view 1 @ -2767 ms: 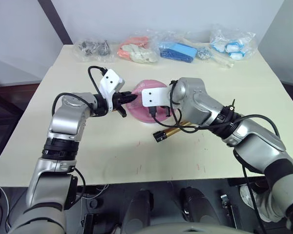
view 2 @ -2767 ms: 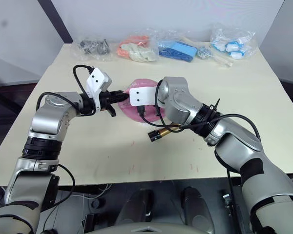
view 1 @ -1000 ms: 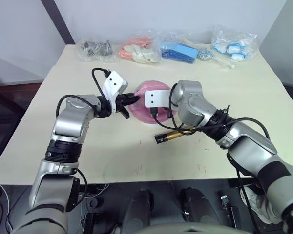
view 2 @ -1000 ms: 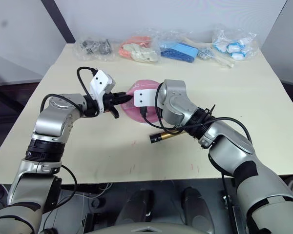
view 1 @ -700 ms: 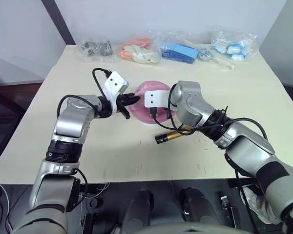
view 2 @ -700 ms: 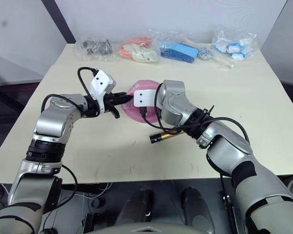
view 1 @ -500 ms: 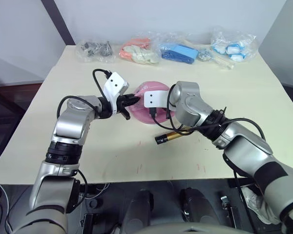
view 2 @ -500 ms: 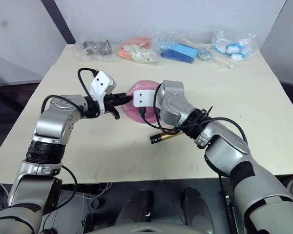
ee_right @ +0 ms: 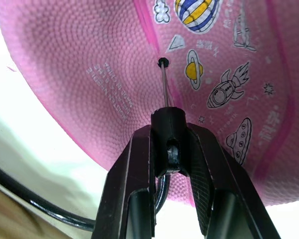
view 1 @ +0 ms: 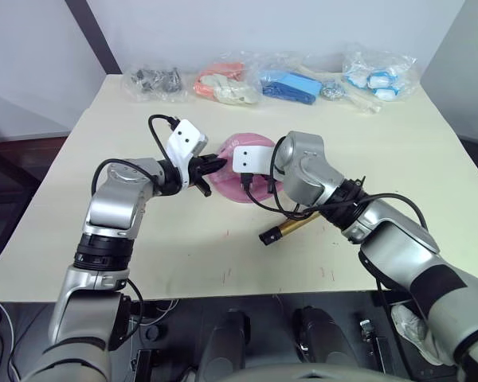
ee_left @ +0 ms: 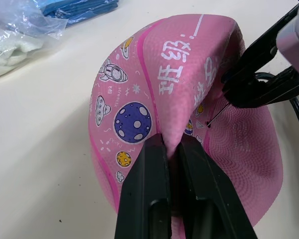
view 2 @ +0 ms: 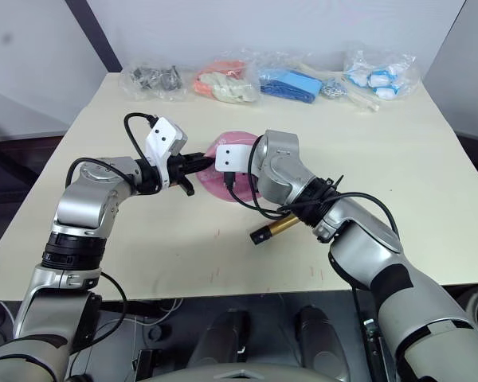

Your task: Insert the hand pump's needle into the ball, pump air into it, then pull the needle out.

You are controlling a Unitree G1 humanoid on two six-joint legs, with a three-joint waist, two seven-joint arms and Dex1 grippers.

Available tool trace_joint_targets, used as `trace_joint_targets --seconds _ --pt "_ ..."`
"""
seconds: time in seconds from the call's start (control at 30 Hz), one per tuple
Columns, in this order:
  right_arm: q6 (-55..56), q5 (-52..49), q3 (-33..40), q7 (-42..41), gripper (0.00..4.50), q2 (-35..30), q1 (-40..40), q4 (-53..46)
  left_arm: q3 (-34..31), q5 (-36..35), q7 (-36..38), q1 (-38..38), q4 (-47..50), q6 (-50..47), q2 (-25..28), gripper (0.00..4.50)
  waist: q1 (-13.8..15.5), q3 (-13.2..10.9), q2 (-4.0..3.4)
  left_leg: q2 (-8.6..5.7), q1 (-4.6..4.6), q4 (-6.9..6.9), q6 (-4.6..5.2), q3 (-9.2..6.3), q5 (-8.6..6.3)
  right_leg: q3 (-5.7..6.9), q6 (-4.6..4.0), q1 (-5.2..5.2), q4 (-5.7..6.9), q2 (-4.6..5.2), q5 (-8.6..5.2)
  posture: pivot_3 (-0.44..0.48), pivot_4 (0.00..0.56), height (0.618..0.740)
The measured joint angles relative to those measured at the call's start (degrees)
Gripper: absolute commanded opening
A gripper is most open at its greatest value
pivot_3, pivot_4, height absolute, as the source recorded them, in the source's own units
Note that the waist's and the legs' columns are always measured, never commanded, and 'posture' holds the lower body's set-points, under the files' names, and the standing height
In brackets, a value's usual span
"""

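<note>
Right gripper (ee_right: 170,149) clamps needle (ee_right: 163,84), tip at ball (ee_left: 189,89) valve. Left gripper (ee_left: 172,164) pinches ball's folded edge. Pump (view 1: 291,229) on worktop (view 1: 183,247).

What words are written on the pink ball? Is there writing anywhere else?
"班级" in white on the ball, by the cartoon planets.
More white characters further round the ball: too bent to read.
Small white print on the ball's other side: too small to read.
Bags at the table's back: no writing readable.

Both arms reach inward; left fingers (ee_left: 154,199) pinched shut, right fingers (ee_right: 139,184) clamped.
</note>
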State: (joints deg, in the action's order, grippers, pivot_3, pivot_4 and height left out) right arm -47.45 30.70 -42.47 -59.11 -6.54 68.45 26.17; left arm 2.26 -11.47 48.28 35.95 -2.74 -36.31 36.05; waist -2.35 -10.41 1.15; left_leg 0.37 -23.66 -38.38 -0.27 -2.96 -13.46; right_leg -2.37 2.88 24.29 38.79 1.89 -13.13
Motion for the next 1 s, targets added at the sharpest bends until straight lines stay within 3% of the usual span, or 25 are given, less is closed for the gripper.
trace_joint_targets --seconds 1.0 --pt "-0.43 -2.3 0.21 -0.56 0.4 -1.21 0.0 -1.29 -0.34 -0.01 0.08 -0.52 0.97 -0.61 -0.22 0.05 0.0 0.0 0.0 0.0 -0.03 0.04 0.0 -0.02 0.0 0.03 -0.03 0.01 -0.04 0.01 -0.02 0.0 0.15 0.74"
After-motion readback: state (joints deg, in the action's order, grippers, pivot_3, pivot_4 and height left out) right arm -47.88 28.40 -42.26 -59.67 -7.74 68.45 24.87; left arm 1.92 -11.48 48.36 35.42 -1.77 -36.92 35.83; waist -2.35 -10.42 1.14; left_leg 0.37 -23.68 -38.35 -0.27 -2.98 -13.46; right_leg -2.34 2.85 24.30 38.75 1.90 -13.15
